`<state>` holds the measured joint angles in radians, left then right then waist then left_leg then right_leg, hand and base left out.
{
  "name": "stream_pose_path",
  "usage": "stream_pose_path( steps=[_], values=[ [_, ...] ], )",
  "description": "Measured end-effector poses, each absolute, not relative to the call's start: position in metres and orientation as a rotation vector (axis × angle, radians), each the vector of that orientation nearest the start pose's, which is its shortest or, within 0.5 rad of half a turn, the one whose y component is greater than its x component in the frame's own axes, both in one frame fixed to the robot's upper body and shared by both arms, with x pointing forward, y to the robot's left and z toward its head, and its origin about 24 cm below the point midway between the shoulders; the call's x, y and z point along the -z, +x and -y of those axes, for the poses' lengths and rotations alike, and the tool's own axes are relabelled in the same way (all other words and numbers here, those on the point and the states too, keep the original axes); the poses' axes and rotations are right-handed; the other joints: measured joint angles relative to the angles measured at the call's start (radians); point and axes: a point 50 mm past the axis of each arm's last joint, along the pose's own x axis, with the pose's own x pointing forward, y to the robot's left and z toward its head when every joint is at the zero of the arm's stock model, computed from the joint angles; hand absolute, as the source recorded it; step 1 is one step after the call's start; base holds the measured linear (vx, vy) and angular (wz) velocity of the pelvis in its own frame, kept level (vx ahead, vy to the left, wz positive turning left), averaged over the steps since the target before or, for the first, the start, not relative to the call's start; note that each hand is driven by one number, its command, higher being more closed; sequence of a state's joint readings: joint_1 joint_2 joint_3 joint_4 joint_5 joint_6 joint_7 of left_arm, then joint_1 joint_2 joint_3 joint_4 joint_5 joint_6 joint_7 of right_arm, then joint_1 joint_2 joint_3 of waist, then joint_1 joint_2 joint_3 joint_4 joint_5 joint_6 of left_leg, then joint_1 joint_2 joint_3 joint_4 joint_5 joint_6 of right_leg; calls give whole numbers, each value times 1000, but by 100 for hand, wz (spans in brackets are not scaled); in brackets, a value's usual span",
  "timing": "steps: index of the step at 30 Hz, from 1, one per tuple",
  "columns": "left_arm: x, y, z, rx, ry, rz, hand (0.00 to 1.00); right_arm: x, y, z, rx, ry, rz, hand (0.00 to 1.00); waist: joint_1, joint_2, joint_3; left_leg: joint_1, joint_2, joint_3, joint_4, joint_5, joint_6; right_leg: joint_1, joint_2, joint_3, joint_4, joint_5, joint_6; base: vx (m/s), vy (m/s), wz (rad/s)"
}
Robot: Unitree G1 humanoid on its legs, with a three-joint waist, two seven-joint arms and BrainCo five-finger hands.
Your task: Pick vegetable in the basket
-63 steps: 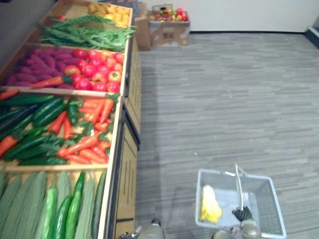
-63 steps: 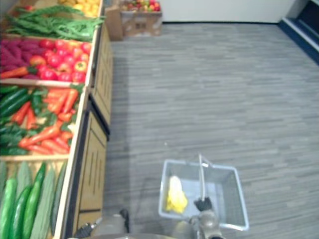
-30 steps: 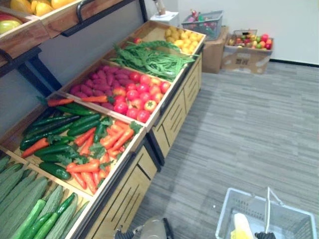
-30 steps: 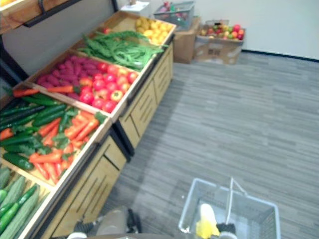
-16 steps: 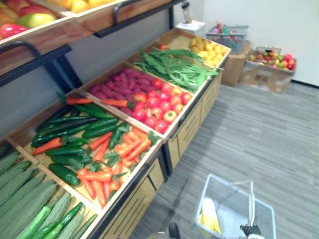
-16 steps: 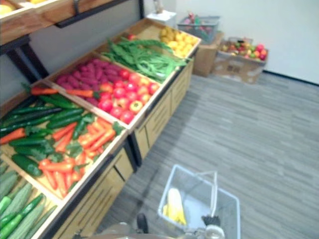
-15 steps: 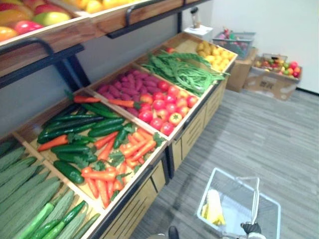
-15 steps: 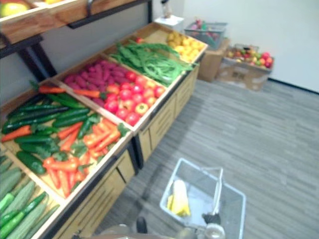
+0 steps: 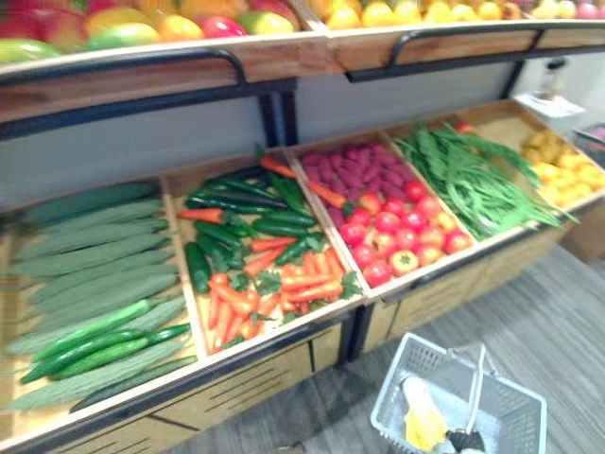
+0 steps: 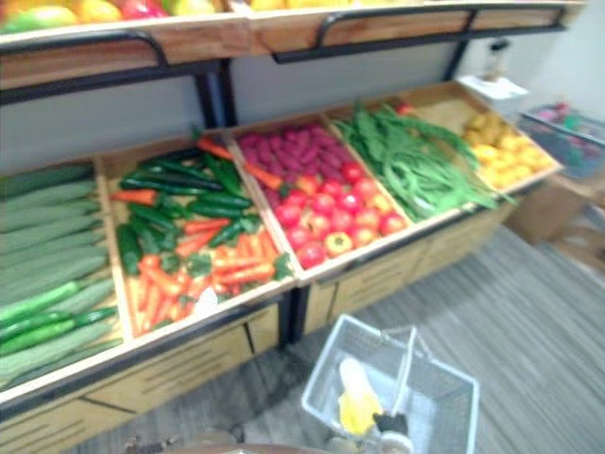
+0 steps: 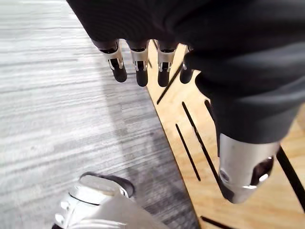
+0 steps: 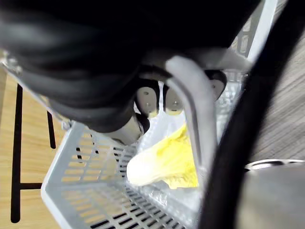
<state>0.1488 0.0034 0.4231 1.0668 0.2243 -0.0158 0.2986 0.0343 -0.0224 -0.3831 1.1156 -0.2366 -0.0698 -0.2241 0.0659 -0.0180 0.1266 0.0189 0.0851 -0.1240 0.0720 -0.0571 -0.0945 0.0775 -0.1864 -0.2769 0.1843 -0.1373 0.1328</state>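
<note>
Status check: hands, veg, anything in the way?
Left hand open, empty, by the stand. Right hand shut on the handle of the basket. One yellow cabbage in basket. Nothing seen blocking the stand.

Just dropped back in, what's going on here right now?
The robot faces a wooden produce stand whose bins hold dark green cucumbers, orange carrots, red tomatoes and green beans. Its right hand is curled round the handle of a grey plastic basket, held low in front of the stand, with one pale yellow leafy vegetable inside. The left hand hangs empty beside the stand's wooden front, fingers relaxed. Nothing is being picked at this moment.
</note>
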Motion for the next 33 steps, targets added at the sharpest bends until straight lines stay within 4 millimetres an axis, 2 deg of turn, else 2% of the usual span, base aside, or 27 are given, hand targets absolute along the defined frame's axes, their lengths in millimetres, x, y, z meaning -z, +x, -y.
stream_pose_path(
  steps=[1, 2, 3, 4, 5, 6, 7, 10, 12, 13, 18, 21, 25, 27, 33],
  values=[
    [165, 45, -217, -598, 127, -1217, 0, 160, 94, 212, 430, -142, -1093, 100, -8, 11, -3, -21, 17, 16, 0, 14, -3, 27, 11, -73, -15, -2, -5, 209, -229, 113],
    [165, 45, -217, -598, 126, -1216, 0, 160, 94, 212, 431, -141, -1093, 100, -10, 11, -3, -26, 20, 25, 1, 16, 0, 31, 11, -85, -17, -3, -6, 157, -172, 121],
    [165, 46, -218, -595, 124, -1214, 0, 160, 92, 213, 443, -126, -1098, 100, -12, 10, -3, -38, 41, 104, 9, 22, 12, 45, 12, -141, -20, -5, -11, 104, -84, 105],
    [165, 46, -218, -586, 122, -1215, 0, 161, 89, 216, 467, -110, -1107, 100, -14, 8, -2, -52, 74, 227, 33, 26, 26, 65, 8, -184, -21, -7, -13, 84, -61, 113],
    [165, 46, -218, -582, 121, -1217, 0, 161, 86, 217, 479, -101, -1115, 100, -14, 8, -2, -51, 89, 295, 46, 28, 28, 76, 4, -197, -21, -7, -13, 100, 6, 97],
    [165, 45, -219, -575, 126, -1219, 0, 162, 83, 219, 494, -94, -1125, 100, -18, 8, -2, -51, 102, 413, 69, 34, 29, 94, -9, -216, -16, -7, -13, 68, 94, 68],
    [166, 43, -216, -547, 142, -1229, 0, 162, 82, 222, 499, -97, -1132, 100, -21, 5, -2, -47, 93, 471, 73, 43, 42, 100, -22, -213, -10, -8, -13, 62, 118, 51],
    [167, 41, -221, -499, 190, -1248, 0, 163, 84, 215, 488, -74, -1132, 100, -26, -5, -9, -27, 50, 469, 8, 65, 48, 101, -35, -189, -40, -8, -13, 0, 71, 8],
    [166, 43, -225, -465, 222, -1241, 0, 164, 83, 213, 480, -60, -1135, 100, -36, -21, -1, 22, 3, 463, -150, 152, 51, 98, -40, -178, -77, -12, -6, -45, 42, 14],
    [166, 43, -225, -456, 227, -1242, 0, 164, 83, 214, 480, -59, -1136, 100, -38, -21, 2, 28, -9, 451, -179, 166, 52, 100, -40, -180, -81, -16, -1, -87, 25, 28],
    [167, 43, -223, -382, 273, -1257, 0, 165, 77, 215, 485, -63, -1148, 100, -60, -23, 15, 33, -30, 398, -180, 174, 59, 137, -51, -225, -79, -37, 10, -53, -4, 30],
    [167, 45, -222, -369, 279, -1254, 0, 164, 79, 215, 466, -79, -1141, 100, -60, -25, 16, 26, -34, 379, -180, 177, 60, 144, -51, -246, -79, -39, 13, -8, -17, 22],
    [167, 43, -226, -426, 193, -1252, 0, 164, 81, 215, 450, -92, -1139, 100, -60, -28, 16, 15, -35, 377, -180, 177, 59, 137, -51, -247, -81, -38, 12, 17, -9, 4],
    [169, 36, -226, -462, 117, -1273, 0, 164, 82, 214, 447, -90, -1140, 100, -59, -31, 14, 16, -35, 386, -180, 174, 55, 134, -49, -236, -82, -38, 12, 45, -12, -10],
    [169, 36, -229, -591, -122, -1222, 0, 166, 82, 211, 432, -82, -1160, 100, -59, -40, 8, 20, -27, 410, -180, 161, 41, 129, -41, -211, -94, -38, 10, 49, -23, -10]
  ],
)
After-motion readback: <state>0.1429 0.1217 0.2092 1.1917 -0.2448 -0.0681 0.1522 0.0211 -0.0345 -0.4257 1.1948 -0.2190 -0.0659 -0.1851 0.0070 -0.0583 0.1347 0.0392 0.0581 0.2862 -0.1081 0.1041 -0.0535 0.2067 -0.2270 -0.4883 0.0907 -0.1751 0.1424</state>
